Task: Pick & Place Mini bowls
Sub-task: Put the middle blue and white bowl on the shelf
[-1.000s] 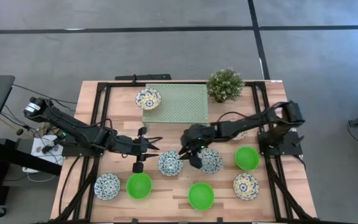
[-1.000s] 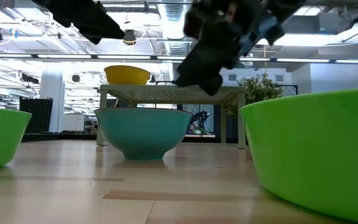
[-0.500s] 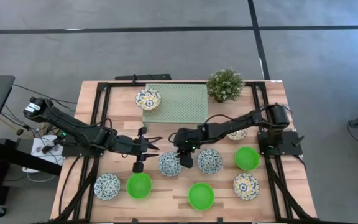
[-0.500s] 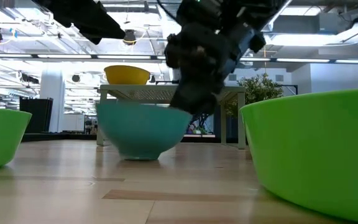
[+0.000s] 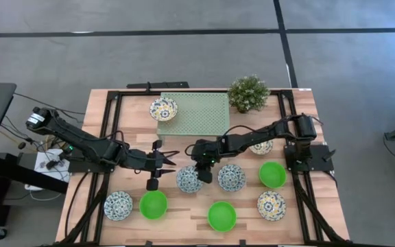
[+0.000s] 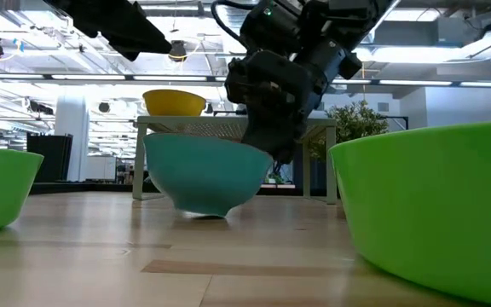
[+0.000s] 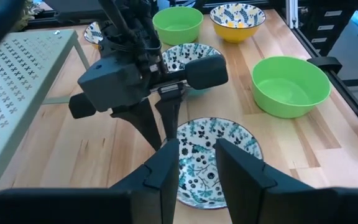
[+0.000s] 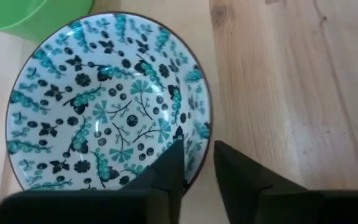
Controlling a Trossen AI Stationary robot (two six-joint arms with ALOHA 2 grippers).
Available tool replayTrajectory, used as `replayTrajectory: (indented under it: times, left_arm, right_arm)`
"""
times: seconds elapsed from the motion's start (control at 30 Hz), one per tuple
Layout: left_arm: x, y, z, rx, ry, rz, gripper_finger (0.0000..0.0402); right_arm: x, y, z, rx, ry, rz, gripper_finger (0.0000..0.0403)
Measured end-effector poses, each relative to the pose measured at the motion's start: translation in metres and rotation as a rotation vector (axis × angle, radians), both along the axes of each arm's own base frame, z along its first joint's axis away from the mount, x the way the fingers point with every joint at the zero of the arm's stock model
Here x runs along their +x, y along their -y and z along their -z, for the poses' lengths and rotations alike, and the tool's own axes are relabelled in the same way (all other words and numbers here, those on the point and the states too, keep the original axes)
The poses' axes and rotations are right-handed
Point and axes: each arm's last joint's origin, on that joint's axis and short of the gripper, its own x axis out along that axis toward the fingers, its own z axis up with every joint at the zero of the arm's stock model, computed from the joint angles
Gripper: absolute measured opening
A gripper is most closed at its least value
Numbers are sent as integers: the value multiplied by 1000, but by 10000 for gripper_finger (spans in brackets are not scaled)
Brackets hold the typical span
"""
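A white bowl with teal floral print (image 5: 186, 180) sits tilted mid-table; its teal outside (image 6: 199, 175) shows in the low view. My right gripper (image 5: 201, 172) is closing on its rim. My left gripper (image 5: 172, 160) hovers open just left of it, touching nothing, and its wrist view looks down on the bowl (image 7: 210, 155). Other mini bowls rest on the table: green ones (image 5: 153, 204) (image 5: 221, 216) (image 5: 272, 174) and patterned ones (image 5: 118, 205) (image 5: 232, 177) (image 5: 271, 204). One more patterned bowl (image 5: 163, 108) sits on the green platform. My right gripper (image 8: 197, 152) is closing on the bowl's rim (image 8: 199, 132) on the side toward the table's right, one finger (image 8: 169, 168) inside the bowl and one outside. The fingers (image 7: 157, 124) point down from above. The bowl is tilted, its foot (image 6: 203, 213) low at the tabletop.
A green perforated platform (image 5: 193, 113) and a potted plant (image 5: 248, 92) stand at the far edge. A further patterned bowl (image 5: 260, 147) lies partly under the right arm. Black frame rails run along both table sides.
My right gripper has moved toward the table's left, its fingers already by the teal-print bowl, and come down onto its rim. The bowl, level half a second ago, is now tipped. The left arm has kept still.
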Motion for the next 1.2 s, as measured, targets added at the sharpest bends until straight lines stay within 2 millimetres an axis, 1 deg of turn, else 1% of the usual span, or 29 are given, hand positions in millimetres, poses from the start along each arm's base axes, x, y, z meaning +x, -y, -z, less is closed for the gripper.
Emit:
replayTrajectory:
  times: [0.1,0.13,0.27,0.33,0.43,0.53,0.63,0.73,0.87,0.97,1.1,1.2]
  left_arm:
    - [0,0,0,0,0,0,106]
    - [0,0,0,0,0,0,106]
    - [0,0,0,0,0,0,106]
    - [0,0,0,0,0,0,106]
    - [0,0,0,0,0,0,106]
    - [0,0,0,-1,2,0,106]
    - [1,0,-1,-6,15,0,106]
    - [2,1,-3,-16,37,0,106]
    - [2,1,-4,-17,41,0,106]
    - [2,1,-4,-17,41,-1,106]
    - [2,1,-4,-17,41,0,106]
    - [2,1,-4,-17,41,-1,106]
  right_arm:
    - [1,0,-1,5,16,-15,20]
    - [1,0,-3,10,22,-22,13]
    - [0,-1,-5,15,10,-40,20]
    - [-2,-1,-12,12,-26,-44,18]
    - [-5,-1,-38,-51,-52,-51,6]
    - [-9,2,-66,-133,-68,-43,9]
    - [-13,7,-97,-198,-41,-27,9]
    - [-20,15,-123,-241,-33,-35,4]
    - [-29,31,-158,-255,10,-5,6]
    - [-36,51,-181,-290,33,62,3]
    - [-41,81,-195,-319,28,144,3]
    - [-45,105,-201,-318,22,209,3]
